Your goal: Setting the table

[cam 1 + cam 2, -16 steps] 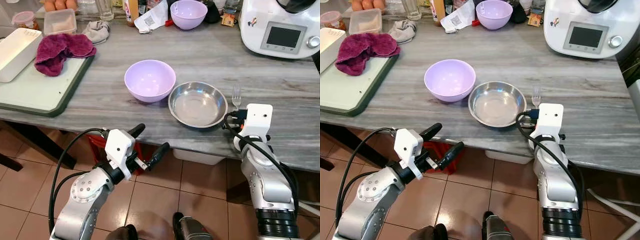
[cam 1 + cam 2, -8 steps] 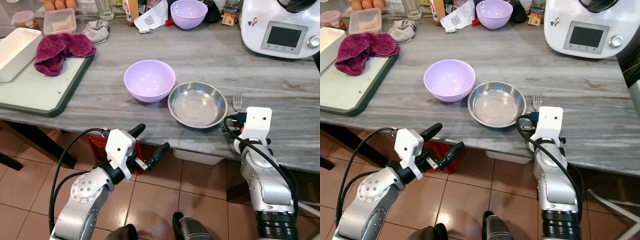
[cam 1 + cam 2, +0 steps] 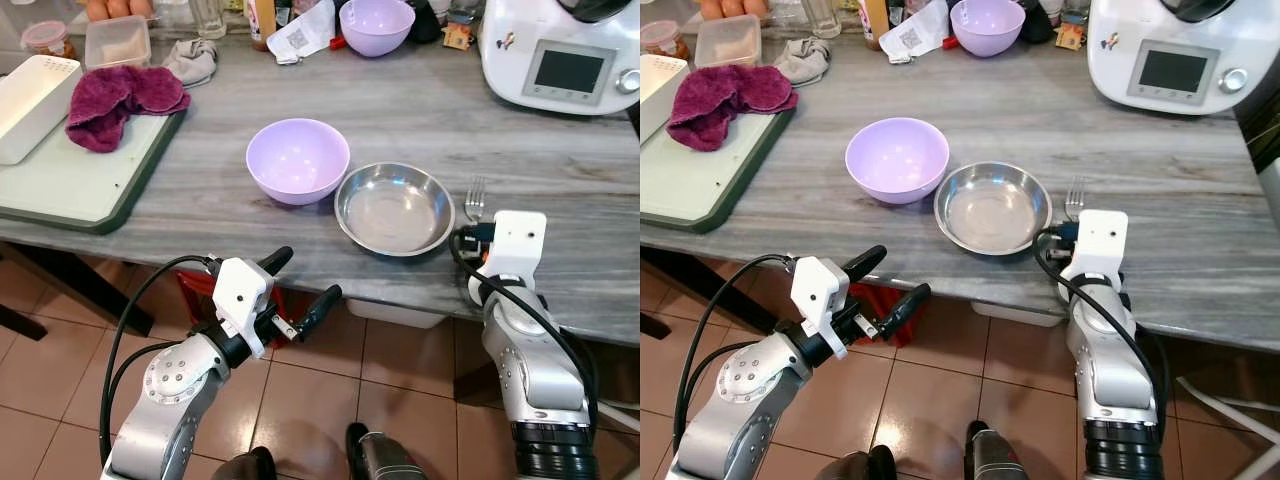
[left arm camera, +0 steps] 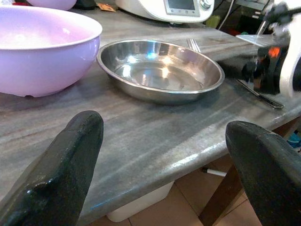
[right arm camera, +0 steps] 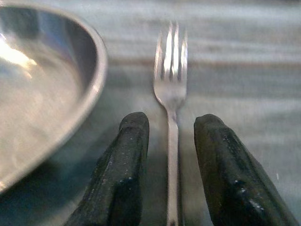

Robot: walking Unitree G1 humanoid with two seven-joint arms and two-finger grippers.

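A silver fork (image 5: 170,70) lies flat on the grey wooden table (image 3: 430,110), just right of a shallow steel plate (image 3: 394,208). A lilac bowl (image 3: 298,160) stands touching the plate's left side. My right gripper (image 5: 171,123) rests low over the table's front edge, open, with one black finger on each side of the fork's handle and a small gap to it. In the eye views its white wrist housing (image 3: 518,238) covers the handle, and the tines (image 3: 474,190) stick out beyond it. My left gripper (image 3: 303,278) hangs open just in front of the table's front edge, holding nothing.
A green board (image 3: 70,180) with a maroon towel (image 3: 120,100) and a white container (image 3: 30,100) fills the left end. At the back stand a second lilac bowl (image 3: 377,25), jars and a white kitchen machine (image 3: 560,50). Tiled floor lies below the edge.
My right gripper has stayed in about the same place at the fork's handle. The left arm has stayed still.
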